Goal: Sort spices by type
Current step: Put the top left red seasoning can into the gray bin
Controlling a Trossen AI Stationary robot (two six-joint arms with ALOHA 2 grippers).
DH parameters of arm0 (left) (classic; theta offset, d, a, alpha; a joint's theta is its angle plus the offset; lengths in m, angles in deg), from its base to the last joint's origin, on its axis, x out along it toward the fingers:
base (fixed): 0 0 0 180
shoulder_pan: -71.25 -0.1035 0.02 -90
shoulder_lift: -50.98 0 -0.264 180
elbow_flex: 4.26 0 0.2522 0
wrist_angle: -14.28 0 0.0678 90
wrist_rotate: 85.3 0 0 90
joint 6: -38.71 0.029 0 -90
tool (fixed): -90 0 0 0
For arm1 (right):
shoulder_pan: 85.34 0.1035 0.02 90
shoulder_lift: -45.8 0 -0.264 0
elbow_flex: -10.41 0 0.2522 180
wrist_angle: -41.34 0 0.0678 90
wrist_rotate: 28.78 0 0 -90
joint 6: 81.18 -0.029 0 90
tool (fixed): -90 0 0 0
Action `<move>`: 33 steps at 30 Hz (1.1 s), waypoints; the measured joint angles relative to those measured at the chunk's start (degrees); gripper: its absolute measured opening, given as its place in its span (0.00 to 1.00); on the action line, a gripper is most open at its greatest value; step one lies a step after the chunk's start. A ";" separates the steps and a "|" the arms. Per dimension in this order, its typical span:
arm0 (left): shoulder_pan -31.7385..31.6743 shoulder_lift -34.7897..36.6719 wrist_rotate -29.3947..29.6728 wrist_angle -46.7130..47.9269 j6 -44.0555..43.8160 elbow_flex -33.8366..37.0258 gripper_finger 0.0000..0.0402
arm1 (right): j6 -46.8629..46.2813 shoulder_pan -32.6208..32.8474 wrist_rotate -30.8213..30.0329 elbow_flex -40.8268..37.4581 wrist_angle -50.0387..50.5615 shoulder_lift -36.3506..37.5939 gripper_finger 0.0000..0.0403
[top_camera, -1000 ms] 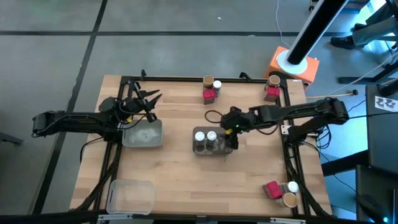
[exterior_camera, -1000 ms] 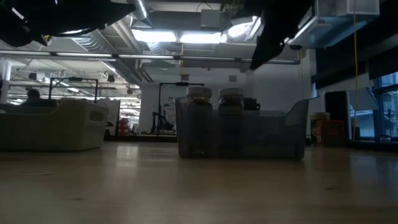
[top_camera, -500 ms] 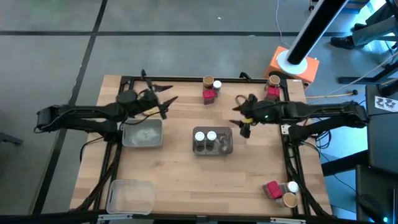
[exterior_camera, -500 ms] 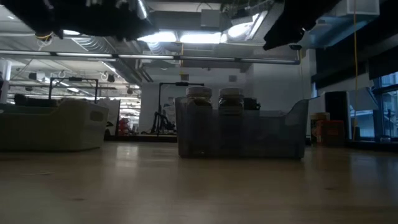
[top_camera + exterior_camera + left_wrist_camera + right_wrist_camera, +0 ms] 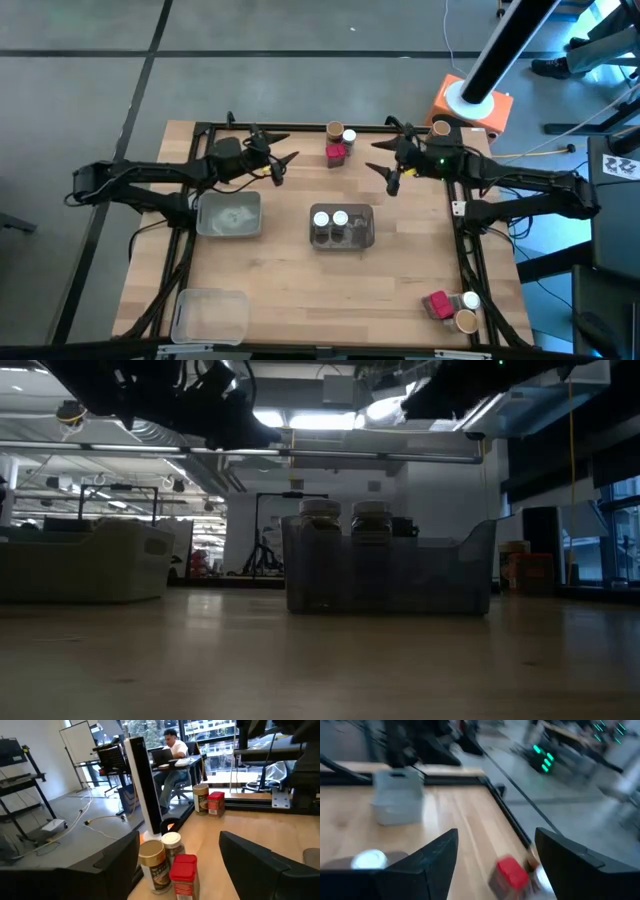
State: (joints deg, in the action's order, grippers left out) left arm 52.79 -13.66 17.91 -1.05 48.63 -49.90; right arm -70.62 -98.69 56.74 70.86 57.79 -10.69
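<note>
Withdrawn from centre tray (image 5: 343, 228) after dropping off white-lidded jars (image 5: 331, 218): right gripper (image 5: 388, 167), open, empty. Left gripper (image 5: 278, 163), spread wide, nearing rear spice cluster (image 5: 338, 142).

1. The wooden table (image 5: 280, 290) carries three clear trays: a middle tray (image 5: 343, 227) holding two white-lidded jars (image 5: 331, 219), an empty tray (image 5: 229, 215) on the left, and another empty tray (image 5: 208, 314) at the near-left corner.
2. At the far edge stand a tan-lidded jar (image 5: 335, 130), a white-lidded jar (image 5: 349, 136) and a red packet (image 5: 337, 153) — close together.
3. The far-right corner has another tan-lidded jar (image 5: 439, 128) with a red packet (image 5: 435, 148) partly hidden by the right arm.
4. The near-right corner holds a red packet (image 5: 437, 304), a white-lidded jar (image 5: 470, 299) and a tan-lidded jar (image 5: 466, 321).
5. The left gripper (image 5: 279, 160) hovers beside the far-edge group, fingers spread — the right gripper (image 5: 385, 160) hovers right of it, fingers also spread.
</note>
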 joint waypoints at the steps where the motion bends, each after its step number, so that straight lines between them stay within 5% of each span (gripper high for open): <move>1: 0.03 -0.02 0.00 0.27 -0.74 0.02 0.66 | 1.20 -0.88 2.87 0.00 -1.17 0.00 0.66; 13: -1.30 -6.65 -3.16 1.71 -9.52 -4.30 0.66 | 5.12 -8.13 22.27 -2.75 -12.10 -0.37 0.66; 24: -0.78 -20.79 -3.42 17.03 -6.14 -21.73 0.66 | 4.49 -8.48 18.56 -5.35 -13.57 1.13 0.66; 33: -1.11 -29.72 -3.42 20.89 -4.20 -27.14 0.66 | 4.42 -8.44 18.61 -5.35 -12.28 1.16 0.66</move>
State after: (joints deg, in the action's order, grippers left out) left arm 51.68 -43.38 14.49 19.84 44.43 -77.04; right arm -66.20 -107.12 75.35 65.51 45.51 -9.53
